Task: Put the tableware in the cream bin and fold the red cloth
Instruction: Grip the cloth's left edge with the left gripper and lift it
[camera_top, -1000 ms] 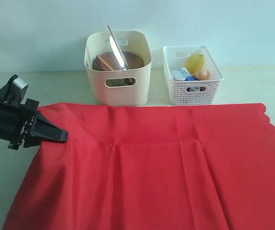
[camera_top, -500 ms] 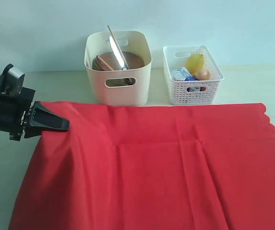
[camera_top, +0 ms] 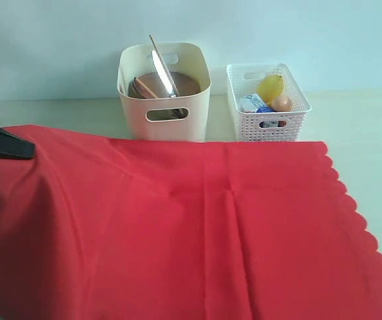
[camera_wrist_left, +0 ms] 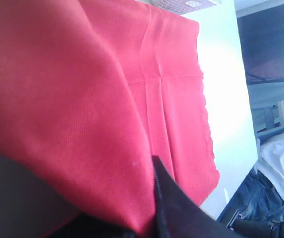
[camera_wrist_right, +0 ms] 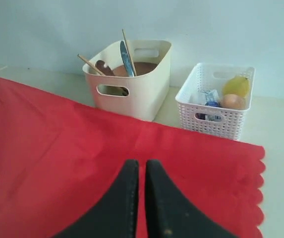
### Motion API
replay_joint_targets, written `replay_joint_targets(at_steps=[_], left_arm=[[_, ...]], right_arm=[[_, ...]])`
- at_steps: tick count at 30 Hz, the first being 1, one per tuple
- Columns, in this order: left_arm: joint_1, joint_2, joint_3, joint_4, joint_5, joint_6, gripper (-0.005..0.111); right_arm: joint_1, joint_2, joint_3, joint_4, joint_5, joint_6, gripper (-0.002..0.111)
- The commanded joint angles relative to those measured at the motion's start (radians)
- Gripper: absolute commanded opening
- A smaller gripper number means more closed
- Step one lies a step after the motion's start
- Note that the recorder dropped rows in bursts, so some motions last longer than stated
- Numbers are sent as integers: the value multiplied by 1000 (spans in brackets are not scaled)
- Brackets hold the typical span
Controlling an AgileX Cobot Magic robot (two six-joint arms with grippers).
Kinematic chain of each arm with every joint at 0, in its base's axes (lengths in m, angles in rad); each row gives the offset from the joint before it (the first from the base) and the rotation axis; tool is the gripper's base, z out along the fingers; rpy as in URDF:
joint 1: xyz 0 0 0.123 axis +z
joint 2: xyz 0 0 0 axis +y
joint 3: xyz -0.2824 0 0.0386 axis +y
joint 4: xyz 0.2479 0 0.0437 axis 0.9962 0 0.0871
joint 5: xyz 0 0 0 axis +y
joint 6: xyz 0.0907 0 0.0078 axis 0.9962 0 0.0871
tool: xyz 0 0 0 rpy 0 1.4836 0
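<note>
Left tool [camera_top: 19, 148] is clamped on the raised corner of the red cloth [camera_top: 177, 227], spread on the desk [camera_top: 361, 127] before the cream bin [camera_top: 167, 123] (tableware [camera_top: 166, 83] already inside). Right tool [camera_wrist_right: 141, 173]: jaws together, empty. Carry the corner level across; align edges before release.

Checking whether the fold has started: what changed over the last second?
The left gripper, shut on a corner of the red cloth, pulled left to the exterior view's edge. The cloth slid left with it, its scalloped edge drawing in from the right. Nothing was newly grasped or released. The cream bin, its tableware and the white basket stayed put.
</note>
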Motion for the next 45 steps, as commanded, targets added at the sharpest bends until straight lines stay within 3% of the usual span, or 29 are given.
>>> replay_joint_targets(at_steps=[1,10,20,24,27,33,45], left_arm=[[58,-104,0,48,13,-60,0],[77,-162,-11,97,14,-105,0],[-14,-161,-42,73,-3,-96,0],[-40,-161,-44,81,-22,-96,0],[-54,-161,-44,88,-32,-96,0],[-122,-161,-51,88,-37,-98,0],[-302,-161,-123,118,-18,-151,0]], right_arm=[[0,133,-63,51,51,-69,6],[0,595,-292,83,234,-126,6],[0,1063,-435,71,162,-94,6],[0,1134,-435,67,-30,-88,6],[0,1169,-435,67,-74,-87,6],[0,1244,-435,67,-113,-87,0],[0,1453,-435,48,-113,-87,0]])
